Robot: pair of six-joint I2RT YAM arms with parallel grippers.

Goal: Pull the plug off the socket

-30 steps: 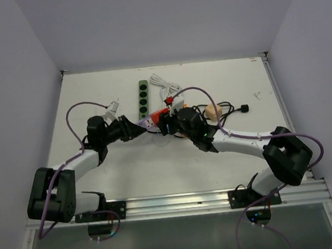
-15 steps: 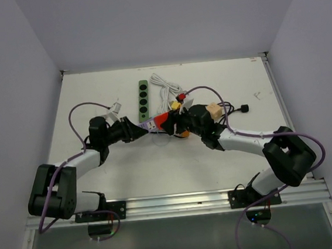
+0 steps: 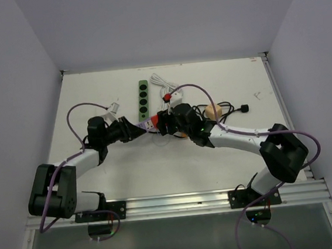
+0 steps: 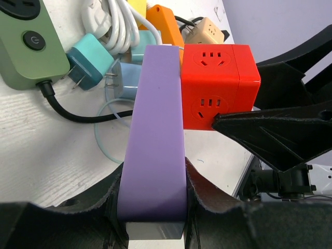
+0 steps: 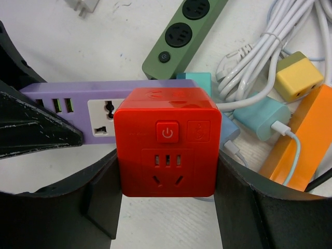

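The left claw point(image 4: 153, 199) is clamped on one end of the lavender strip point(image 4: 155, 129), a long, flat bar of smooth matte plastic. Its black fingers point(image 4: 111, 199) press on the outlet face and the back. The strip's lavender face point(image 5: 101, 120) carries a white panel with a universal outlet, and a row of small green ports.

The red cube point(image 5: 167, 150) sits flush against that face, toward the strip's right end. It is a glossy block with rounded corners, a square power button and slotted outlets on the sides that show. The right claw point(image 5: 167, 194) is closed on the cube, one black finger point(image 5: 101, 202) flat against each side. From the left wrist these fingers show as ribbed, wedge-shaped black plastic.

From above, strip and cube hang between the two claws near the middle of the white tabletop point(image 3: 238, 82), whose surface has a faint wood-grain texture.

Just beyond them lies the dark-green power strip point(image 3: 143, 100), long and narrow with rounded ends, round outlets and a round black switch. A thin black cord point(image 4: 78, 116) leaves its near end. To its right are a coiled white cable point(image 5: 275, 46), teal and pale-blue plugs point(image 4: 91, 57), an olive-yellow cube point(image 5: 299, 78), an orange strip point(image 5: 301, 140) and a beige cube point(image 3: 213, 111).
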